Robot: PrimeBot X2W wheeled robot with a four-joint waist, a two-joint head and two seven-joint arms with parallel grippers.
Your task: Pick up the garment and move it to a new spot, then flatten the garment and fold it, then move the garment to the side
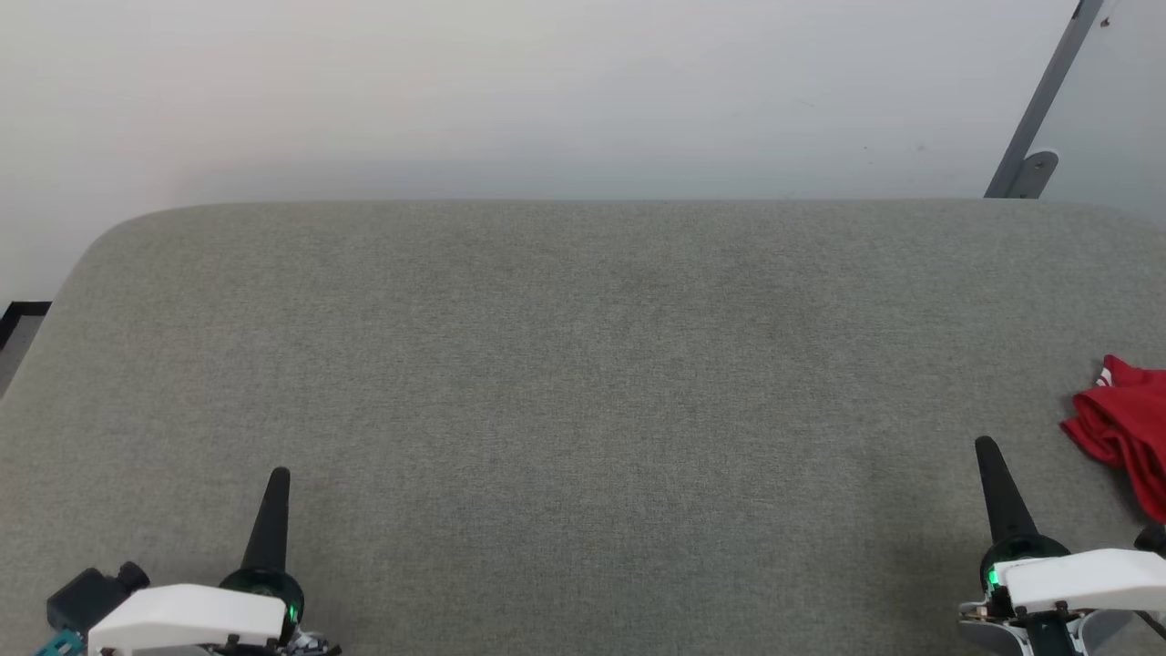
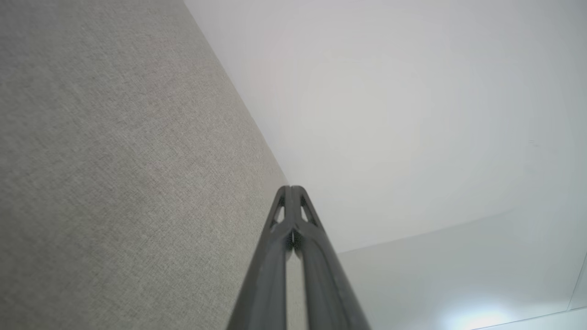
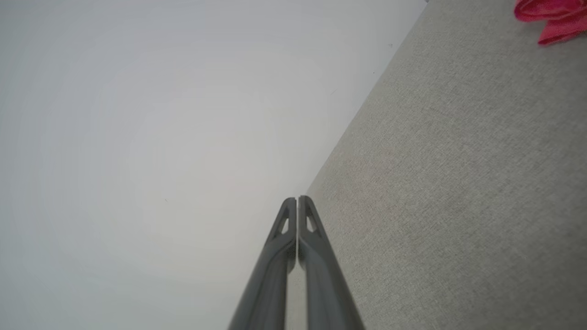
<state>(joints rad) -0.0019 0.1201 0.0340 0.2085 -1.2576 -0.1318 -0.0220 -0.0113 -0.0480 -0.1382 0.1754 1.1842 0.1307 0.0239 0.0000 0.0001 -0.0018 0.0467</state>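
Observation:
The garment (image 1: 1128, 428) is a crumpled red heap with a bit of white striped trim, lying at the far right edge of the grey fabric surface (image 1: 583, 364) and cut off by the head view's border. A corner of the garment (image 3: 552, 16) also shows at the top right of the right wrist view. My right gripper (image 1: 986, 446) stands shut and empty just left of the garment, not touching it. My left gripper (image 1: 281, 474) is shut and empty at the lower left, far from the cloth. Both wrist views show the fingers pressed together, left gripper (image 2: 290, 188) and right gripper (image 3: 297, 198).
The grey fabric surface spreads wide between the two grippers. A pale wall (image 1: 547, 91) rises behind its far edge. A grey metal bracket (image 1: 1034, 137) leans at the back right. A strip of floor with dark skirting (image 1: 18, 319) shows at the far left.

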